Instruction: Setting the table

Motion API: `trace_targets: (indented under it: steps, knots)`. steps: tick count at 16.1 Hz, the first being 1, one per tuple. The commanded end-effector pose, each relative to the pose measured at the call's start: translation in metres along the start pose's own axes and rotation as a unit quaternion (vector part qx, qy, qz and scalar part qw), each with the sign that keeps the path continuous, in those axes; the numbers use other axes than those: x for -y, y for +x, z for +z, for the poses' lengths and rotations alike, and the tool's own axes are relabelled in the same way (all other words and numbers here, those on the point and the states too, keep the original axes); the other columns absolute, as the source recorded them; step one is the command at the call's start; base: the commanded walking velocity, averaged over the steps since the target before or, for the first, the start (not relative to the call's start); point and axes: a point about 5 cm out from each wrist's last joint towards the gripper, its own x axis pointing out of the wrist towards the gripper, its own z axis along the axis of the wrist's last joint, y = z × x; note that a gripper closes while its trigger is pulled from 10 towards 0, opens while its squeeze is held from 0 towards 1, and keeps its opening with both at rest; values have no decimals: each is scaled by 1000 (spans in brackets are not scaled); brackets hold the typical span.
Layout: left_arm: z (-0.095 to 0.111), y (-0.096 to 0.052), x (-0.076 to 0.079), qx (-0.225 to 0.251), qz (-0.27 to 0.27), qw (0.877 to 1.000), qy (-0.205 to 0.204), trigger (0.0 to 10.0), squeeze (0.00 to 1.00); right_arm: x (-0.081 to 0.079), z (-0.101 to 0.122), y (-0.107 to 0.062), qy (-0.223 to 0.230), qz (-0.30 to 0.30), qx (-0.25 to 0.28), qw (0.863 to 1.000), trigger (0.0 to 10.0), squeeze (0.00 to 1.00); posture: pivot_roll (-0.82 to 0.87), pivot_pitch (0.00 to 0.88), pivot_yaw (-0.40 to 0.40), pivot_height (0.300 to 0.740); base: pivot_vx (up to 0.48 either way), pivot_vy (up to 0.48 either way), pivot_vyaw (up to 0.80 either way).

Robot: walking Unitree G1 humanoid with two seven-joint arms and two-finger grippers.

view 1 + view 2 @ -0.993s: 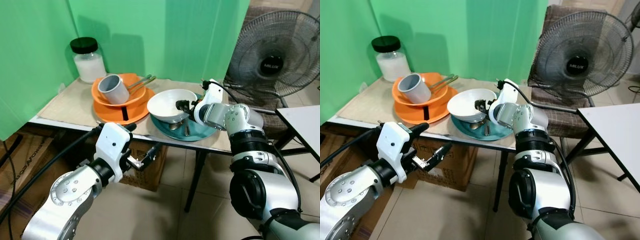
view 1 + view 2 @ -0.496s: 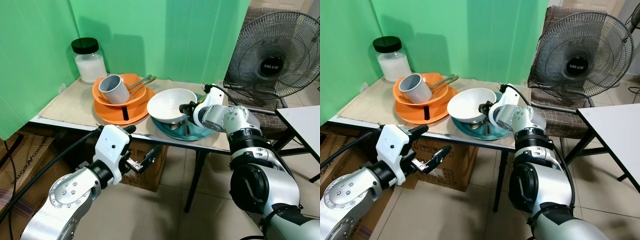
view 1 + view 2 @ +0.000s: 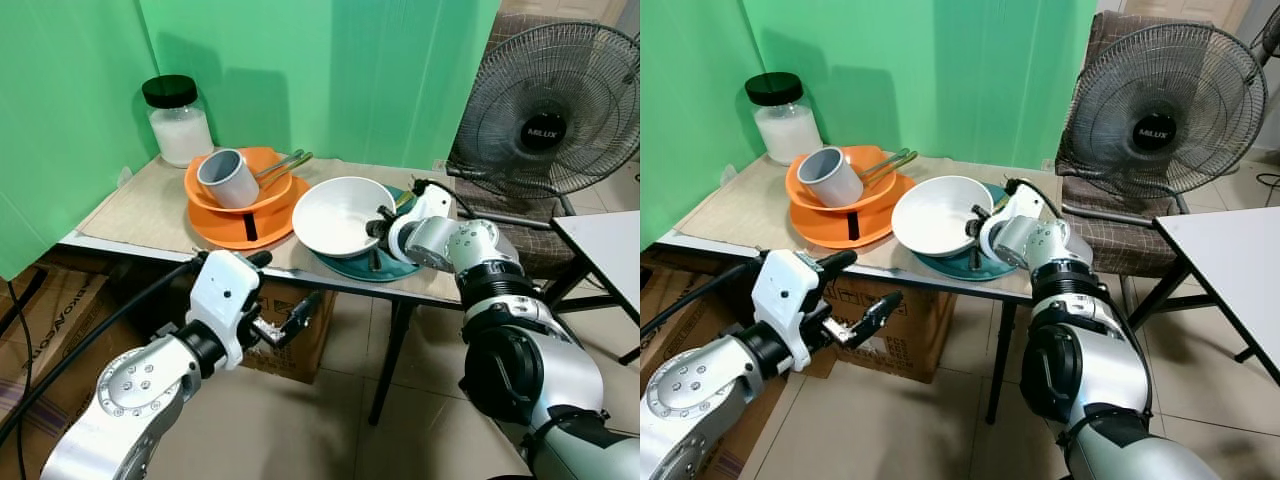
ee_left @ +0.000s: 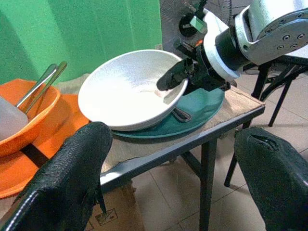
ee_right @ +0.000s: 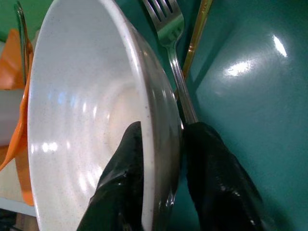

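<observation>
Pinching the tilted white bowl's (image 3: 342, 216) rim, right gripper (image 3: 383, 226) faces its opening leftward.

My head cams look fwd/down at table (image 3: 130, 215); L wrist cam sits low near its edge, R wrist close-up; all share white bowl (image 3: 340, 215).

I can read one word: "MILUX", in pale letters on the round black hub of the standing fan (image 3: 545, 105), which stands beyond my right gripper (image 3: 383, 221) and off to its right. Nothing else near my grippers carries legible writing.
</observation>
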Motion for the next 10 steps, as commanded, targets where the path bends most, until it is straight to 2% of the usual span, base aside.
trace_targets:
  steps: [1,10]
  knots:
    - [2,0,0,3,-3,1000,10,10000,0,-6,7,-2,8,4,10,1000,0,0,-65,0,-7,740,0,0,0]
    - [1,2,-7,3,6,1000,19,10000,0,-6,16,-5,31,20,35,999,0,0,-67,0,8,740,0,0,0]
